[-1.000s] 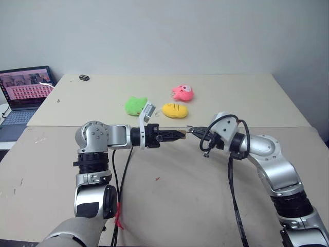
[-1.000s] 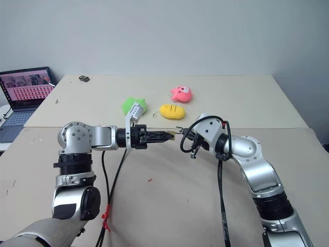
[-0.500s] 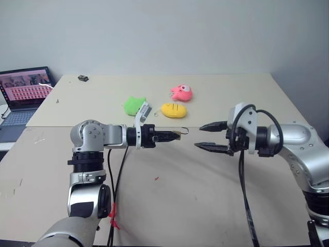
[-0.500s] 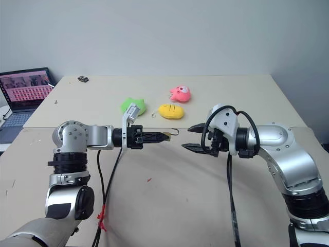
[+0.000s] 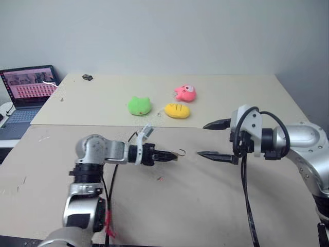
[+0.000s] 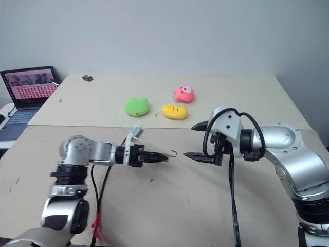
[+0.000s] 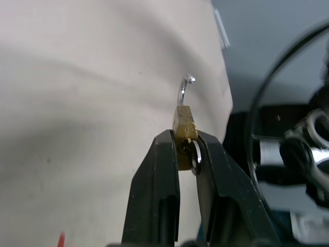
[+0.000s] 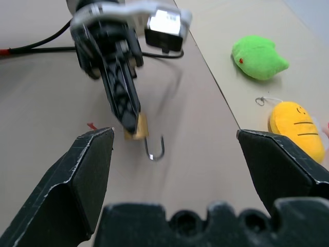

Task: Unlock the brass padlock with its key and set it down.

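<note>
A laptop (image 5: pixel 30 91) with an open, lit screen sits off the left edge of the table (image 5: pixel 241 98), a matte beige surface made of two slabs meeting at a seam. A small dark object (image 5: pixel 87 77) lies near the far left corner.

The left gripper (image 5: pixel 174 157), two slim black fingers pressed together, pinches the brass padlock (image 7: pixel 183 123) by the lower end of its body. The padlock is a small, boxy, gold-coloured metal block; its thin silver shackle (image 7: pixel 185 88) is a hook swung free at one end, projecting beyond the fingertips. A silvery ring, apparently part of the key (image 7: pixel 195 157), sits between the fingers at the base of the padlock. The padlock is held in the air above the near slab, close to the seam, not touching the surface.

Beyond the seam lie three soft plush toys: a green one (image 5: pixel 139 105), a yellow oval one (image 5: pixel 177 110) and a pink one (image 5: pixel 185 92).

The right gripper (image 5: pixel 218 140) stands just beside the padlock with its black wedge-shaped fingers spread wide, holding nothing.
</note>
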### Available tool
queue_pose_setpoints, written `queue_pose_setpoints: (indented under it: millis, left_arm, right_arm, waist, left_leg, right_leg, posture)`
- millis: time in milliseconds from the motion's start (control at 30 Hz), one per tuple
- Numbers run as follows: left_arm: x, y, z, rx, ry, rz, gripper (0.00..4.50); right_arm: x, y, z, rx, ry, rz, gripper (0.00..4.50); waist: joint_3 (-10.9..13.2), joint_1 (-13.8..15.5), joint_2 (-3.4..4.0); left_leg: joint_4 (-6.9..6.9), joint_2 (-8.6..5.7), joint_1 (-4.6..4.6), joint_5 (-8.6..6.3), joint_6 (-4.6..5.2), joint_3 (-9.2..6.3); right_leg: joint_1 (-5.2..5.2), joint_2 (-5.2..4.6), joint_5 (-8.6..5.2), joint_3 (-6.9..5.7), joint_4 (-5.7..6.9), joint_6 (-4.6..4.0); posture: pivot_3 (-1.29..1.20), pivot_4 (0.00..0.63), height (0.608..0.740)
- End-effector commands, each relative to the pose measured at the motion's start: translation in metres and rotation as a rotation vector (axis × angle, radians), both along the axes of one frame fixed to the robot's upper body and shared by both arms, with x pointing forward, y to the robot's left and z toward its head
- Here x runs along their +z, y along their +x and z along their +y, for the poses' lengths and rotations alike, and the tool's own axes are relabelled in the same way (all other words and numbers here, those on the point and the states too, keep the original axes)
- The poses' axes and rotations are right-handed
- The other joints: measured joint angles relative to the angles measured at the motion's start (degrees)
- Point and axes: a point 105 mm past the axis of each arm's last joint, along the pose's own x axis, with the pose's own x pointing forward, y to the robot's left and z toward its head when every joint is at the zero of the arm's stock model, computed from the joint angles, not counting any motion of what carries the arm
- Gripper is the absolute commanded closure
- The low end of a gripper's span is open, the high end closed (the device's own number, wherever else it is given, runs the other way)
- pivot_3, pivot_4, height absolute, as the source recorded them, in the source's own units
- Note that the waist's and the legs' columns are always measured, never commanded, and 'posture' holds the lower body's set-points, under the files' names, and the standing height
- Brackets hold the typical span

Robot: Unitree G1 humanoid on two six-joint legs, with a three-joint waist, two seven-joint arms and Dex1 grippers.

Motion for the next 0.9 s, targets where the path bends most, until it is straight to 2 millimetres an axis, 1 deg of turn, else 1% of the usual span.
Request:
queue_pose_setpoints:
  millis: [33, 100, 200, 267, 300, 333, 400, 433, 467, 533, 567, 600, 633, 700, 767, 800, 833, 867, 900]
  left_arm:
    - [-0.016, 0.002, -0.002, 0.057, 0.087, 0.039, 4.46]
    - [-0.022, -0.001, -0.009, 0.051, 0.103, 0.06, 4.46]
    - [-0.021, -0.002, -0.015, 0.05, 0.091, 0.072, 4.46]
    - [-0.02, -0.002, -0.016, 0.054, 0.074, 0.086, 3.43]
    - [-0.02, -0.003, -0.016, 0.052, 0.067, 0.093, 3.15]
    - [-0.021, -0.004, -0.015, 0.052, 0.064, 0.098, 2.76]
    - [-0.022, -0.003, -0.009, 0.064, 0.074, 0.1, 2.13]
    - [-0.023, -0.002, -0.004, 0.079, 0.081, 0.1, 1.68]
    - [-0.024, 0.001, 0.004, 0.106, 0.096, 0.104, 1.48]
    - [-0.025, 0.011, 0.027, 0.183, 0.122, 0.111, 0.67]
    - [-0.024, 0.016, 0.039, 0.225, 0.137, 0.112, 0.44]
    - [-0.022, 0.021, 0.054, 0.271, 0.15, 0.111, 0.07]
    - [-0.02, 0.025, 0.066, 0.307, 0.16, 0.108, 0.07]
    - [-0.013, 0.032, 0.089, 0.362, 0.181, 0.088, 0.07]
    - [-0.004, 0.034, 0.106, 0.361, 0.256, 0.002, 0.07]
    - [0.002, 0.034, 0.113, 0.337, 0.297, -0.085, 0.07]
    - [0.005, 0.033, 0.115, 0.305, 0.323, -0.144, 0.07]
    - [0.018, 0.035, 0.118, 0.275, 0.307, -0.257, 0.07]
    - [0.032, 0.037, 0.119, 0.237, 0.29, -0.398, 0.07]
  right_arm:
    - [0.009, -0.002, 0.002, 0.012, -0.017, -0.093, 0.02]
    - [0.006, -0.002, 0.0, 0.007, -0.032, -0.097, 0.02]
    - [0.006, -0.002, 0.001, 0.009, -0.034, -0.105, 0.02]
    - [0.005, -0.002, 0.002, 0.01, -0.034, -0.108, 0.0]
    - [0.005, -0.002, 0.002, 0.011, -0.036, -0.109, 0.0]
    - [0.005, -0.002, 0.002, 0.011, -0.037, -0.11, 0.0]
    - [0.004, -0.002, 0.002, 0.012, -0.039, -0.111, 0.0]
    - [0.003, -0.002, 0.002, 0.013, -0.039, -0.111, 0.0]
    - [0.003, -0.002, 0.003, 0.013, -0.041, -0.114, 0.0]
    - [0.002, -0.001, 0.003, 0.01, -0.044, -0.124, 0.0]
    - [0.002, 0.0, 0.003, 0.008, -0.043, -0.129, 0.0]
    - [0.003, 0.001, 0.004, 0.007, -0.04, -0.134, 0.0]
    - [0.003, 0.002, 0.004, 0.007, -0.037, -0.138, 0.0]
    - [0.004, 0.003, 0.006, 0.013, -0.033, -0.142, 0.0]
    - [0.003, 0.004, 0.007, 0.021, -0.03, -0.143, 0.0]
    - [0.003, 0.005, 0.008, 0.026, -0.026, -0.14, 0.0]
    - [0.003, 0.005, 0.009, 0.03, -0.024, -0.139, 0.0]
    - [0.003, 0.005, 0.01, 0.038, -0.015, -0.128, 0.0]
    - [0.001, 0.004, 0.011, 0.046, -0.004, -0.105, 0.0]
  waist:
    - [0.05, -0.21, -0.08]
    - [0.1, -0.36, -0.17]
    - [0.16, -0.39, -0.27]
    - [0.18, -0.39, -0.29]
    - [0.19, -0.39, -0.31]
    - [0.2, -0.41, -0.32]
    - [0.21, -0.43, -0.34]
    - [0.22, -0.45, -0.35]
    - [0.22, -0.55, -0.36]
    - [0.24, -0.85, -0.39]
    - [0.25, -0.92, -0.4]
    - [0.25, -1.08, -0.41]
    - [0.26, -1.23, -0.42]
    - [0.26, -1.59, -0.42]
    - [0.27, -1.88, -0.42]
    - [0.26, -1.94, -0.38]
    - [0.23, -2.01, -0.31]
    - [0.19, -2.05, -0.18]
    - [0.22, -1.97, -0.17]
  left_leg:
    - [0.0, 0.0, 0.01, 0.0, 0.0, -0.01]
    - [-0.03, 0.0, 0.0, 0.0, 0.0, -0.02]
    - [-0.09, 0.01, 0.06, 0.01, -0.02, -0.04]
    - [-0.09, 0.01, 0.07, 0.02, -0.05, -0.04]
    - [-0.09, 0.0, 0.08, 0.06, -0.11, -0.05]
    - [-0.1, 0.0, 0.1, 0.08, -0.15, -0.05]
    - [-0.09, -0.02, 0.15, 0.11, -0.21, -0.05]
    - [-0.1, -0.05, 0.16, 0.13, -0.23, -0.05]
    - [-0.1, -0.05, 0.18, 0.13, -0.24, -0.05]
    - [-0.12, -0.05, 0.2, 0.13, -0.26, -0.06]
    - [-0.15, -0.04, 0.23, 0.14, -0.27, -0.06]
    - [-0.16, -0.03, 0.24, 0.14, -0.28, -0.06]
    - [-0.19, -0.01, 0.28, 0.15, -0.29, -0.06]
    - [-0.23, 0.08, 0.39, 0.22, -0.41, -0.05]
    - [-0.29, 0.15, 0.56, 0.3, -0.55, -0.06]
    - [-0.3, 0.19, 0.73, 0.32, -0.59, -0.07]
    - [-0.31, 0.21, 0.8, 0.35, -0.65, -0.08]
    - [-0.35, 0.21, 0.82, 0.38, -0.77, -0.08]
    - [-0.44, 0.2, 0.84, 0.43, -1.22, -0.06]
  right_leg:
    - [0.01, -0.01, 0.0, 0.02, -0.01, 0.02]
    - [0.09, -0.02, 0.0, 0.03, -0.01, 0.04]
    - [0.17, -0.02, -0.02, 0.0, 0.02, 0.06]
    - [0.17, -0.02, -0.02, 0.0, 0.02, 0.06]
    - [0.18, -0.03, -0.02, -0.01, 0.02, 0.06]
    - [0.18, -0.04, -0.03, -0.01, 0.01, 0.07]
    - [0.18, -0.08, -0.03, -0.01, 0.01, 0.09]
    - [0.2, -0.11, -0.05, -0.01, 0.01, 0.12]
    - [0.22, -0.12, -0.06, -0.01, 0.01, 0.13]
    - [0.33, -0.11, -0.08, -0.02, 0.0, 0.16]
    - [0.41, -0.11, -0.1, -0.02, 0.01, 0.19]
    - [0.45, -0.1, -0.12, -0.02, 0.01, 0.23]
    - [0.5, -0.07, -0.3, -0.02, 0.02, 0.53]
    - [0.53, 0.04, -0.33, -0.02, 0.07, 0.59]
    - [0.53, 0.1, -0.33, -0.05, 0.09, 0.59]
    - [0.52, 0.15, -0.33, -0.06, 0.12, 0.59]
    - [0.52, 0.17, -0.33, -0.07, 0.11, 0.58]
    - [0.52, 0.17, -0.33, -0.06, 0.1, 0.58]
    - [0.49, 0.13, -0.33, -0.06, 0.11, 0.57]
  posture:
    - [0.0, 0.15, 0.657]
    - [0.0, 0.15, 0.657]
    - [0.0, 0.15, 0.657]
    - [0.0, 0.15, 0.657]
    - [0.0, 0.15, 0.657]
    - [0.0, 0.15, 0.657]
    - [0.0, 0.15, 0.657]
    - [0.0, 0.15, 0.657]
    - [0.0, 0.15, 0.657]
    - [0.0, 0.15, 0.657]
    - [0.0, 0.15, 0.657]
    - [0.0, 0.15, 0.657]
    - [0.0, 0.15, 0.657]
    - [0.0, 0.15, 0.657]
    - [0.0, 0.15, 0.657]
    - [0.0, 0.15, 0.657]
    - [0.0, 0.15, 0.657]
    - [0.0, 0.15, 0.657]
    - [0.0, 0.15, 0.657]
